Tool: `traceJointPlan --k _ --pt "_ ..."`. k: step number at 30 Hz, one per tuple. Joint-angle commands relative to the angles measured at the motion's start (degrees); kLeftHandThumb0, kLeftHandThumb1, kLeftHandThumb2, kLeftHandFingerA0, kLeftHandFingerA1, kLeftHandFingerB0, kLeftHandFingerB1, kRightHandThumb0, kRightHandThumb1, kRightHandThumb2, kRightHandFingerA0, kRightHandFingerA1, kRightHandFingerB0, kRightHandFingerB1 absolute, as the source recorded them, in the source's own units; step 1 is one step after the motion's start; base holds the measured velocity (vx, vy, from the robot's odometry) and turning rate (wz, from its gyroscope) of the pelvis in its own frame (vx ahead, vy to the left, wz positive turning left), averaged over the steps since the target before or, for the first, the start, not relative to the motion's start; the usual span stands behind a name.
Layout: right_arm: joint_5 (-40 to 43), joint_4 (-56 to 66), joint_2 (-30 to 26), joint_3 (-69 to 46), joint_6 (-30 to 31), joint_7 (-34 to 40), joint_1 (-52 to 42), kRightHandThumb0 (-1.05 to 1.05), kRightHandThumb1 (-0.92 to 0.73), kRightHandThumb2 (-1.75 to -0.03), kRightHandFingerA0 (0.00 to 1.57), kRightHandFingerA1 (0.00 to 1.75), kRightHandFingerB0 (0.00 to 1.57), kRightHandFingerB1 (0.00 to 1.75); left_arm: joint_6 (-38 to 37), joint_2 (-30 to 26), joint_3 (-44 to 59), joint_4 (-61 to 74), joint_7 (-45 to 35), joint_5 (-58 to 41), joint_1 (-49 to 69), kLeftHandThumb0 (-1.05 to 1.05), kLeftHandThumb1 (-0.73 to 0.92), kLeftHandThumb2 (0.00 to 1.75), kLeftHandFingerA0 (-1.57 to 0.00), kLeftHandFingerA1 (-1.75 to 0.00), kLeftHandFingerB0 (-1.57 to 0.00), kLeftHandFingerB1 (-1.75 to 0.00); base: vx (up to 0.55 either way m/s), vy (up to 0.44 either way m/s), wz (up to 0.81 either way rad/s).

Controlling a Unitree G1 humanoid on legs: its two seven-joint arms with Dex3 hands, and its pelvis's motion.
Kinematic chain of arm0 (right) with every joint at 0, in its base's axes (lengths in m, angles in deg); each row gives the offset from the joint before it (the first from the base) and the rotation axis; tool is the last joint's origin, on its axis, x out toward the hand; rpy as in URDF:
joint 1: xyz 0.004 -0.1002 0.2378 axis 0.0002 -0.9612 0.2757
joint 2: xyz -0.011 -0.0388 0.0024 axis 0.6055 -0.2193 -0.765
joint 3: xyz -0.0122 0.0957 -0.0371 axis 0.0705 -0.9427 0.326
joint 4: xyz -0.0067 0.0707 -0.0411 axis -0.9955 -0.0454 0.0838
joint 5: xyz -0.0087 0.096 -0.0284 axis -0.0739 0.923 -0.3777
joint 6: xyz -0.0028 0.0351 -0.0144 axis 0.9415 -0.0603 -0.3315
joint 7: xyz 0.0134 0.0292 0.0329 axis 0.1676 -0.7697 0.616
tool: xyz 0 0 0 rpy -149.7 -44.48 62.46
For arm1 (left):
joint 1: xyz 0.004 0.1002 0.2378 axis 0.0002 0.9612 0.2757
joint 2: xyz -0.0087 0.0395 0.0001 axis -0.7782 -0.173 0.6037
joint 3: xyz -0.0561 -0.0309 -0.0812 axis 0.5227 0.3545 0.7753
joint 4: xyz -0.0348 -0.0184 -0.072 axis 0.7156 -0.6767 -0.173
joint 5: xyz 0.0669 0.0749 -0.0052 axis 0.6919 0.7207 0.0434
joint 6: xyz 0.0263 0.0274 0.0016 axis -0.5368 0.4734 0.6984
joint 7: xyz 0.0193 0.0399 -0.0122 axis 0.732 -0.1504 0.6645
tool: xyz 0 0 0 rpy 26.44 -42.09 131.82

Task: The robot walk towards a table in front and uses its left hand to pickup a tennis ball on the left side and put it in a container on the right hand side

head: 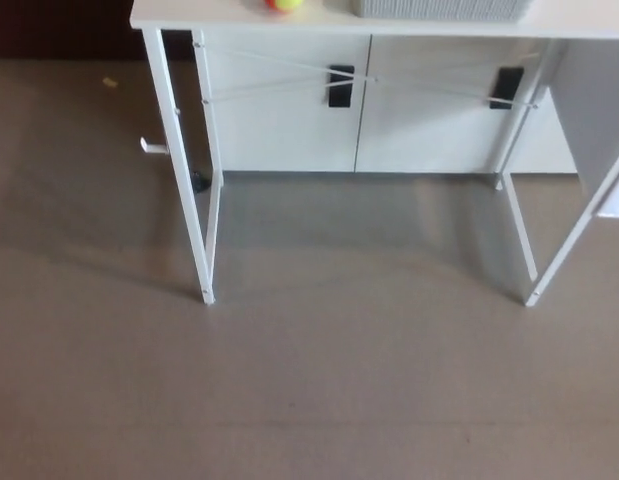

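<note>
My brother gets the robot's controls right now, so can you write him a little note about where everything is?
Left hand and right hand: neither is in view.
The tennis ball sits on the left part of the white table, cut by the picture's top edge. The grey container stands to its right on that table.
Done: nothing picked up; floor lies between robot and table.
Left: walk up, grasp the ball with the left hand, drop it in the container.

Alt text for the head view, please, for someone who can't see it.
A white table stands across grey-brown floor, only its front edge and legs visible. On it, cut off by the top edge, sit a tennis ball at left and a grey container at right; no robot hand shows.
</note>
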Motion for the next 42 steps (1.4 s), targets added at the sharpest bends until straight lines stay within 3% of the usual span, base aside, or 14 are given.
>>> traceJointPlan --k 1,11,33,34,37,38,42 --pt "0.1 -0.5 -0.8 -0.4 -0.2 0.4 0.2 -0.15 -0.41 -0.87 0.61 0.75 0.25 0.55 -0.7 -0.3 -0.4 1.1 1.0 0.8 0.4 -0.22 0.50 0.56 -0.64 -0.64 -0.48 -0.42 0.15 -0.101 0.13" --pt "-0.4 -0.4 -0.9 0.1 0.5 0.7 0.2 -0.17 -0.42 -0.88 0.56 0.72 0.24 0.54 -1.5 -0.5 -0.8 0.0 1.0 0.8 0.2 -0.23 0.50 0.56 -0.64 -0.66 -0.47 -0.42 0.26 -0.145 0.09" --pt "-1.2 -0.4 -1.3 0.7 0.1 0.5 0.2 -0.19 -0.42 -0.87 0.57 0.73 0.27 0.55 -1.6 -1.1 -2.3 0.5 2.3 1.7 0.5 -0.26 0.52 0.56 -0.64 -0.63 -0.48 -0.40 0.23 0.056 -0.02" --pt "-1.2 -0.4 -1.3 0.6 0.1 0.5 0.2 -0.22 -0.61 -0.57 0.60 0.68 0.38 0.44 -1.5 -1.1 -2.2 0.4 2.2 1.5 0.4 -0.25 0.52 0.56 -0.64 -0.64 -0.47 -0.40 0.32 0.052 0.27" --pt "-1.2 -0.3 -1.1 0.6 0.6 0.8 0.3 -0.21 -0.61 -0.57 0.60 0.68 0.39 0.45 -1.6 -1.1 -2.1 -0.3 1.9 1.1 0.0 -0.26 0.51 0.56 -0.64 -0.65 -0.47 -0.41 0.30 0.060 0.15" --pt "-1.4 -0.5 -1.3 0.7 0.1 0.7 0.4 -0.18 -0.42 -0.88 0.57 0.73 0.28 0.56 -1.2 -0.9 -2.0 0.2 2.1 0.9 0.2 -0.23 0.51 0.57 -0.65 -0.65 -0.48 -0.42 0.25 -0.095 0.05" --pt "-1.4 -0.4 -1.3 0.8 0.3 0.6 0.4 -0.18 -0.43 -0.88 0.57 0.73 0.27 0.55 -1.5 -0.9 -1.9 0.0 2.1 0.8 0.1 -0.22 0.49 0.57 -0.65 -0.66 -0.48 -0.43 0.18 -0.063 -0.07"
